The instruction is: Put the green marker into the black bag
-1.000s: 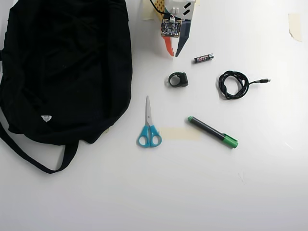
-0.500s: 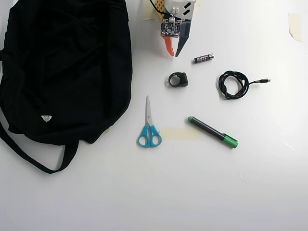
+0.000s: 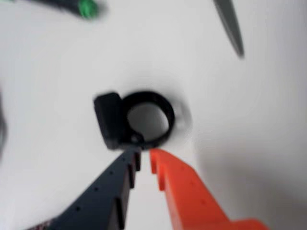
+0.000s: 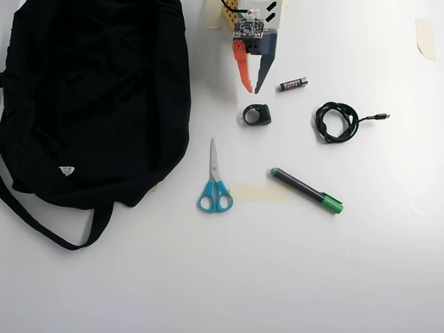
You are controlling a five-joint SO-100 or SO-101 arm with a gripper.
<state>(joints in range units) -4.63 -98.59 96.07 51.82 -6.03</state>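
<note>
- In the overhead view the tool hangs at the top centre of the white desk, its orange finger to the left and its dark finger to the right; the tips are slightly parted and pinch nothing.
- In the wrist view the tool enters from the bottom edge, tips narrowly apart, just short of a small black ring clip; that picture is blurred.
- The green marker lies flat on the desk at lower right of centre in the overhead view, slanted, with its green cap toward the lower right; it is well apart from the tool; in the wrist view only its small green end shows at the top left.
- The black bag fills the left side of the overhead view, its strap looping below it.
- The ring clip sits just below the tool tips; a small battery lies to their right; a coiled black cable lies further right.
- Blue-handled scissors lie between the bag and the marker, blades pointing up the view; a blade tip shows in the wrist view.
</note>
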